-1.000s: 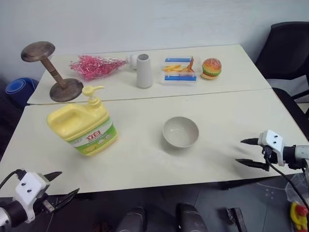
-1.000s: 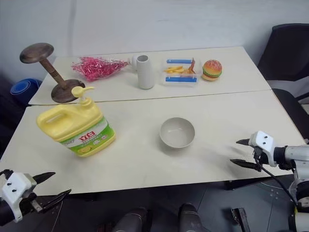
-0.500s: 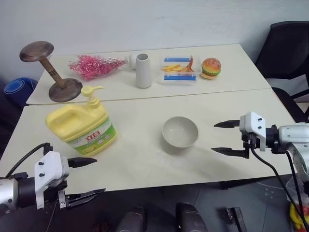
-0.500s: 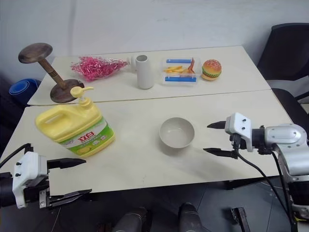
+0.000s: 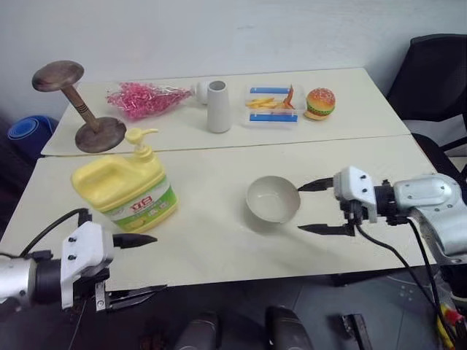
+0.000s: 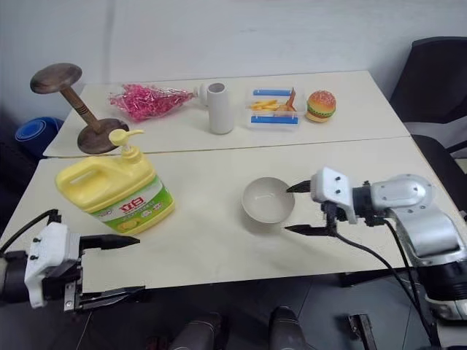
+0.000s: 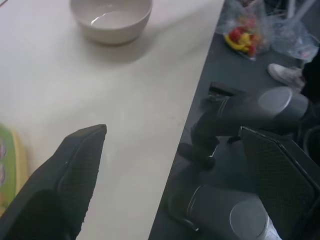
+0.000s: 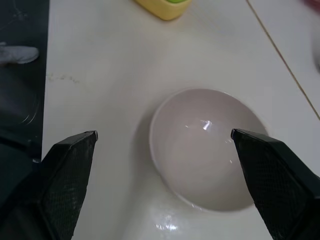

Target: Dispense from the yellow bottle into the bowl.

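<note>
squat yellow plastic pump bottle [image 5: 125,193] upright on pale table [image 5: 219,240], left of small matte grey-white bowl [image 5: 272,199] | right gripper [image 5: 315,207] spread wide just beside bowl — likely to steady it | left gripper [image 5: 137,266] spread, empty, near bottle — pump untouched

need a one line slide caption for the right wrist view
Open right claw poised around the empty bowl, the yellow bottle beyond it on the table.

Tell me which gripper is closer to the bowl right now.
Right. The right gripper sits just beside the bowl, fingers spread and pointing at it. The left gripper is off at the table's near edge, below the yellow bottle.
</note>
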{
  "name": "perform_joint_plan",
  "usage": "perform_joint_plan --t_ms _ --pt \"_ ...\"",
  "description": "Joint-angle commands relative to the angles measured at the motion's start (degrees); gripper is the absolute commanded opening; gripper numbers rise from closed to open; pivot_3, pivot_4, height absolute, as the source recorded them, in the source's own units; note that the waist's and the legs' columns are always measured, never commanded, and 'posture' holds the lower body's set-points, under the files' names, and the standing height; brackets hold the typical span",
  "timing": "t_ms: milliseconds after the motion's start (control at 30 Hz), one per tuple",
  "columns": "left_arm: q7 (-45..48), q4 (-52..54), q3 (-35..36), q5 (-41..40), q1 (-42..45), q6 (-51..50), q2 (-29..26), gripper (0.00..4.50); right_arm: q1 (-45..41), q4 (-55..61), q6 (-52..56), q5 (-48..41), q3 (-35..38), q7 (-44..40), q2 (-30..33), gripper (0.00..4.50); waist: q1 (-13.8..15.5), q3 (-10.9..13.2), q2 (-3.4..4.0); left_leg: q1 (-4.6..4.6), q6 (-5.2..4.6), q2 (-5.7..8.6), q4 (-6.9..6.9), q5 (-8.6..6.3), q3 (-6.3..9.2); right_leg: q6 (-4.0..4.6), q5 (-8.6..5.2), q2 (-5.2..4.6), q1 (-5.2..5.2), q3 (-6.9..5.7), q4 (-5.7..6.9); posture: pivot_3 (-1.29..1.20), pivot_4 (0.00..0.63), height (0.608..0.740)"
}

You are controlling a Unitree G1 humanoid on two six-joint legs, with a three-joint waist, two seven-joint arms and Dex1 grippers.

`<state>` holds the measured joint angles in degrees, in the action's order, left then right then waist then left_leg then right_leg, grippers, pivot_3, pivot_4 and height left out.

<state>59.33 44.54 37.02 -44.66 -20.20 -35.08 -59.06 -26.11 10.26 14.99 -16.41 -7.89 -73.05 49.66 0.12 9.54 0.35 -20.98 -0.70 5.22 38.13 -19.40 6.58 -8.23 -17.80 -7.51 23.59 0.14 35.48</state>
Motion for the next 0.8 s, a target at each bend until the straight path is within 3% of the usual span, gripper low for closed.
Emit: perform_joint_plan --t_ms 33,167,400,800 --pt "2.3 -0.4 -1.5 -3.4 4.3 -1.4 -3.6 4.5 -1.4 1.0 -1.9 3.5 -4.4 0.1 -2.1 4.46 -0.1 0.0 0.0 0.01 0.0 0.02 -0.03 0.0 -0.01 0.01 0.0 0.0 0.03 0.01 0.02 0.0 0.15 0.74" --pt "5.5 -4.1 -6.5 -3.5 12.2 -0.9 -8.4 4.5 -5.1 -5.2 -5.0 10.6 -9.9 3.7 -7.3 4.46 -0.4 0.1 -0.08 -0.07 0.01 0.03 -0.05 -0.01 -0.04 0.03 -0.02 0.08 0.16 -0.07 0.04 0.0 0.15 0.74" --pt "8.1 -7.1 -12.3 -2.3 19.9 -0.4 -10.6 4.5 -7.6 -13.3 -9.4 16.5 -12.9 5.0 -10.1 2.37 -0.4 0.1 -0.06 -0.12 0.01 0.06 -0.09 -0.02 -0.11 0.04 -0.02 0.22 0.3 -0.17 0.14 0.0 0.15 0.74" --pt "8.5 -9.2 -17.0 -0.8 26.7 -0.8 -10.2 4.5 -9.1 -21.1 -14.1 21.1 -15.0 6.1 -14.5 2.37 -0.6 0.1 -0.06 -0.11 0.04 0.02 -0.04 0.0 -0.15 0.04 -0.02 0.33 0.35 -0.18 0.27 0.0 0.15 0.74"
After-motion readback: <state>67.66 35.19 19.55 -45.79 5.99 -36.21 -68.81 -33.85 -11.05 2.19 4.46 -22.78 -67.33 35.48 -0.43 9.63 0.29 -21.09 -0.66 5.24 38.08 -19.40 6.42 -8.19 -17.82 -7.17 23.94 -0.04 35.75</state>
